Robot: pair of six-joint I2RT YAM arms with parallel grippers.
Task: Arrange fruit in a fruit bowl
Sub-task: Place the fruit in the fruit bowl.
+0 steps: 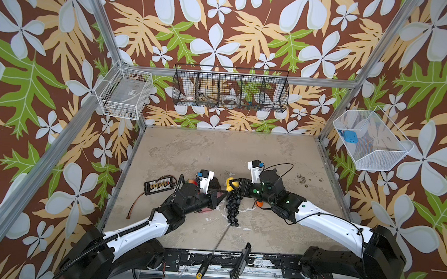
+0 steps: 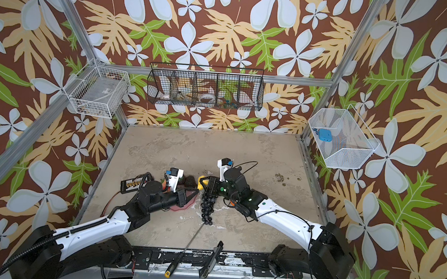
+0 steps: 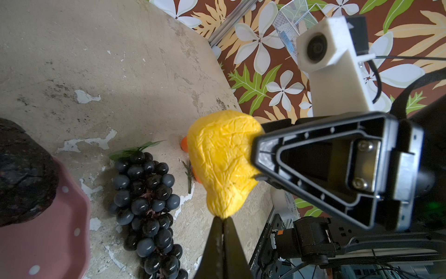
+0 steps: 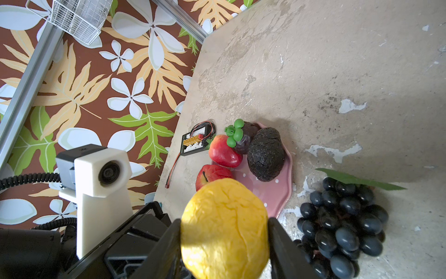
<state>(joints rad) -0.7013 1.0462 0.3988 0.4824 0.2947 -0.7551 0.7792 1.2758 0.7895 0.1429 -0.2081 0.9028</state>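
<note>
Pink fruit bowl [image 4: 277,193], left, holds apples [image 4: 224,152], mangosteen [image 4: 246,137] and avocado [image 4: 265,154]. Left jaws, pressed together, touch the lemon's tip. Right jaws pinch the yellow lemon [image 4: 224,229] near the grape bunch [image 4: 342,224]. A left-jaw nudge could knock it onto the counter [image 4: 337,72].

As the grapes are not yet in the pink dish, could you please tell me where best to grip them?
Probably from above, jaws across the grape bunch near its wider, leafy end: it lies flat on the table, long and narrow, tapering toward the robot.
</note>
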